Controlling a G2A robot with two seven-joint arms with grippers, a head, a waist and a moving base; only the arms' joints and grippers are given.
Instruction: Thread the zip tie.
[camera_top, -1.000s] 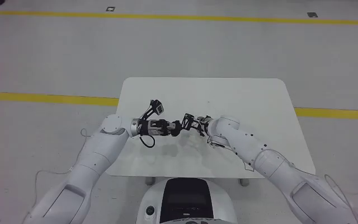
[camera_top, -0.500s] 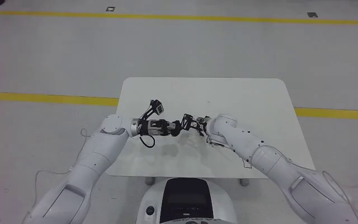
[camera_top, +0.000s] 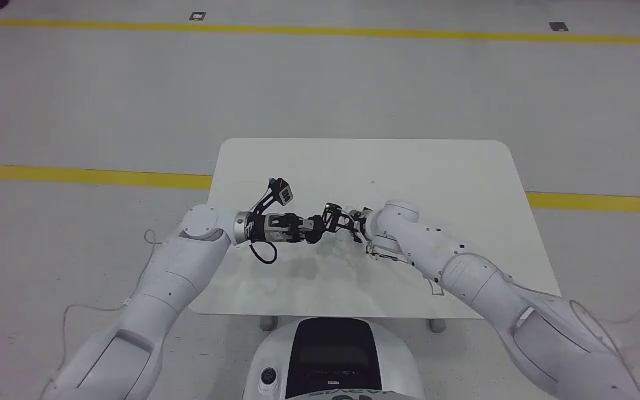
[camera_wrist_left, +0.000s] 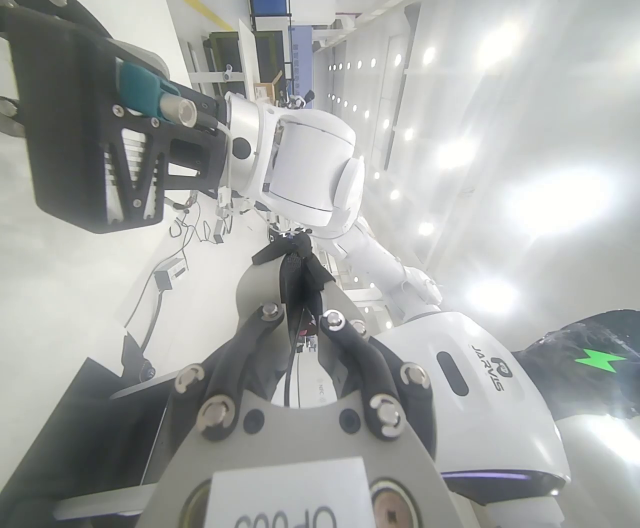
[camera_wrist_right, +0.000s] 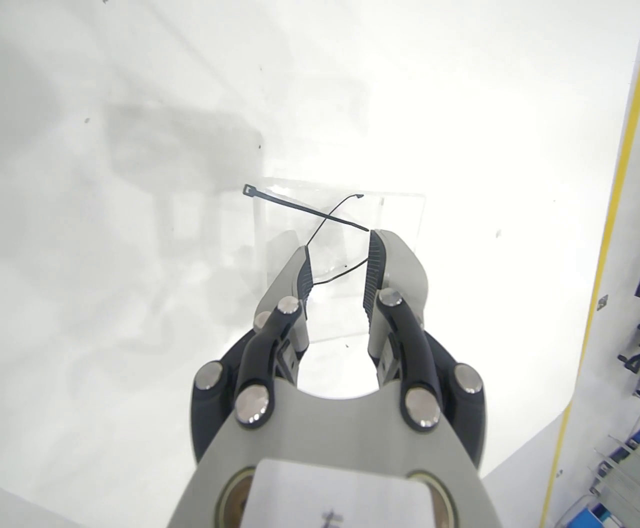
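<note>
Your right gripper (camera_wrist_right: 340, 245) is partly open at the looped zip tie (camera_wrist_right: 295, 205); your left gripper (camera_wrist_left: 300, 267) is pinched together. It looks light and springy: grip near its tail.

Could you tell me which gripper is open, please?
The right gripper: its jaws stand partly apart, while the left gripper is shut.

Over the near middle of the tabletop (camera_top: 450, 180): left pincer (camera_top: 314, 230) on the left, right pincer (camera_top: 336, 218) just beside it on the right. Under the right pincer, on the tabletop, a plastic sheet (camera_wrist_right: 395, 215). Over that sheet, the zip tie (camera_wrist_right: 295, 205), crossing itself, one strand between the right pincer's fingertips. Touching them or apart: unclear.
</note>
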